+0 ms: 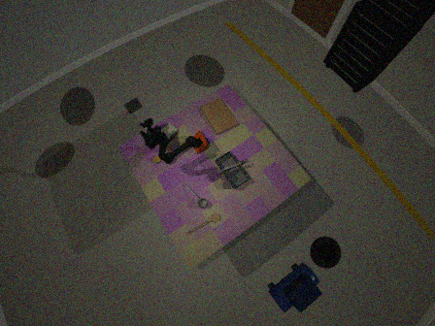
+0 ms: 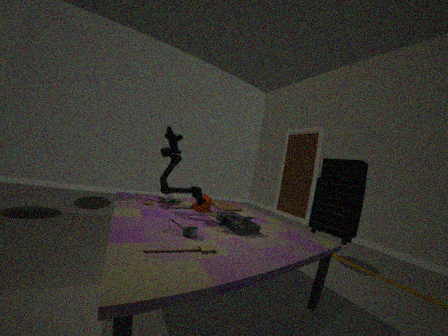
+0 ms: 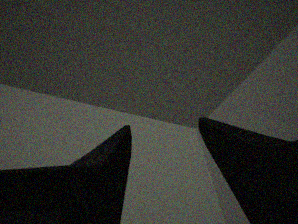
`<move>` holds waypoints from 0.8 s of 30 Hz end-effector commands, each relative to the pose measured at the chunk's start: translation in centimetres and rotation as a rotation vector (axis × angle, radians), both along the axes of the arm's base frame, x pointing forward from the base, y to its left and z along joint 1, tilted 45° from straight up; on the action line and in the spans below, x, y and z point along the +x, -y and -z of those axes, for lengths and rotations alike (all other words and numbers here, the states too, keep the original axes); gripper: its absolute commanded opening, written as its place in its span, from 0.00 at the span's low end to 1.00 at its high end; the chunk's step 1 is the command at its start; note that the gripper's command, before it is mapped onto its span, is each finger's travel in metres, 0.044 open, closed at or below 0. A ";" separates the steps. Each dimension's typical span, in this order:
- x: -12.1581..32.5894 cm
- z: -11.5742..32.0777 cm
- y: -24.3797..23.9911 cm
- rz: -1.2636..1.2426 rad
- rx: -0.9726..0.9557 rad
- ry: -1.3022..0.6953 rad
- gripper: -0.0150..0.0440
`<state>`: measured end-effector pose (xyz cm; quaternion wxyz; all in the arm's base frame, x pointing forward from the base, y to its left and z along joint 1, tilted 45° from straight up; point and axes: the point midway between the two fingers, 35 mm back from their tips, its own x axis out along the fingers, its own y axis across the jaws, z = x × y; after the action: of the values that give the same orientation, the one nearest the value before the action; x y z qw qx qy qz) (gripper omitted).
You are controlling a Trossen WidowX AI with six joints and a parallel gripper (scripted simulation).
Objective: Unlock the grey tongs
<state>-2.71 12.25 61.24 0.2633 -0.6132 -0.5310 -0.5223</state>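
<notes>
The grey tongs [image 1: 235, 166] lie across the dark roasting tin [image 1: 239, 179] [image 2: 244, 226] on the patchwork table top; their lock and hinge are too small to make out. The wooden board [image 1: 218, 115] lies farther back, with nothing seen on it. My gripper [image 1: 146, 123] [image 2: 175, 132] [image 3: 164, 126] is open and empty. It is raised high, pointing up and away from the tin, and the wrist view shows only wall and ceiling between its fingers. The tongs are out of the wrist view.
The arm's orange base [image 1: 201, 142] [image 2: 202, 203] stands between the tin and the gripper. A small round pan with a thin handle [image 1: 203, 204] [image 2: 190, 231] and a wooden spoon [image 1: 214, 219] [image 2: 207, 249] lie near the tin. A pale object [image 1: 170, 129] lies near the arm.
</notes>
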 end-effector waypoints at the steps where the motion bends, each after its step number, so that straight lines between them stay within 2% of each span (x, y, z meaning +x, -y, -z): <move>1: 1.1 1.9 -5.3 0.236 -0.135 0.048 0.69; 7: 4.6 6.4 -13.4 0.644 -0.388 0.193 0.69; 14: 9.7 13.1 -20.9 1.063 -0.707 0.471 0.69; 17: 12.4 16.1 -22.5 1.175 -0.838 0.571 0.69; 21: 14.8 18.6 -23.4 1.244 -0.945 0.606 0.69; 24: 16.9 21.6 -24.8 1.345 -1.067 0.750 0.69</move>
<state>11.72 35.68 43.07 -0.5078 -0.6715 -0.3056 -0.4448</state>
